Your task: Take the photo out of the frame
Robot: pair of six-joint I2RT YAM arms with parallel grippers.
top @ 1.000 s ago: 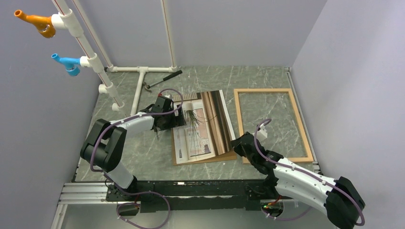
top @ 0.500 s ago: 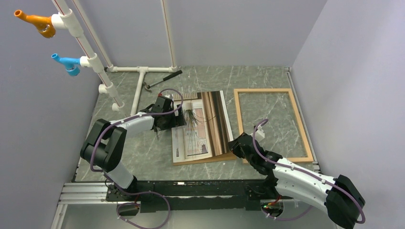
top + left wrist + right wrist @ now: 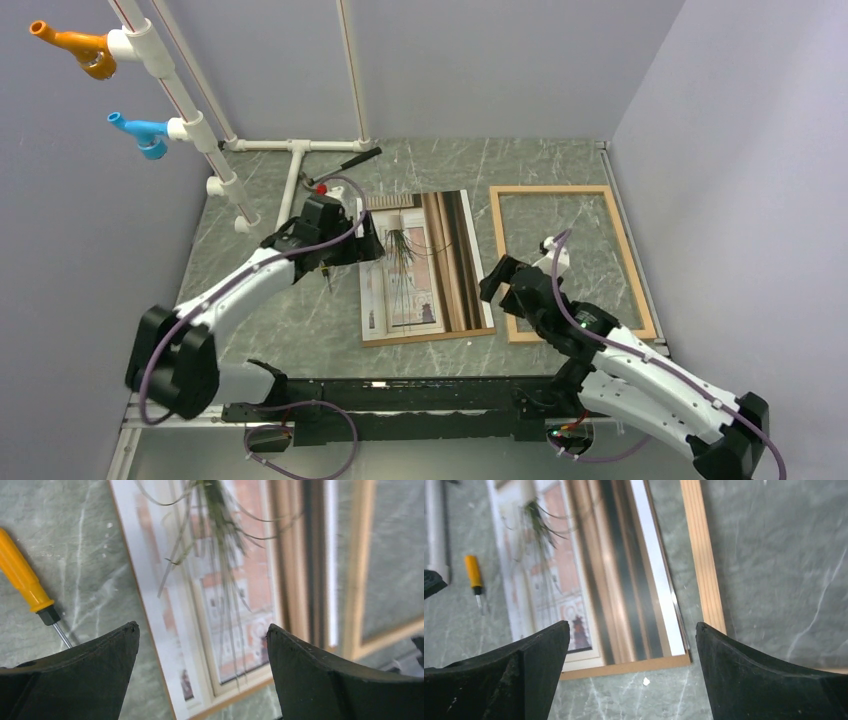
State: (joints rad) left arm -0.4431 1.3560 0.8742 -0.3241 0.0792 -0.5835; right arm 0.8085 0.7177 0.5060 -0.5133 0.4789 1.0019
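Observation:
The photo [image 3: 425, 262], a striped beige-and-brown print with a dark wispy plant, lies flat on a brown backing board in the middle of the table. The light wood frame [image 3: 550, 189] lies empty just to its right. My left gripper [image 3: 355, 245] hovers open over the photo's left edge, and the print [image 3: 225, 580] shows between its fingers [image 3: 201, 627]. My right gripper [image 3: 497, 283] hangs open above the photo's near right corner. In its own view [image 3: 632, 625] nothing is between the fingers, with the photo [image 3: 589, 580] and a frame bar [image 3: 701, 555] below.
A yellow-handled screwdriver [image 3: 20, 575] lies on the table left of the photo. A hammer [image 3: 345, 165] and a white pipe structure [image 3: 290, 180] sit at the back left. Orange [image 3: 75, 45] and blue [image 3: 140, 130] fittings hang on the slanted pipe.
My right gripper opened, let go of the photo's near right corner and rose back. The corner settled flat. My left arm lifted and shifted slightly towards the back left.

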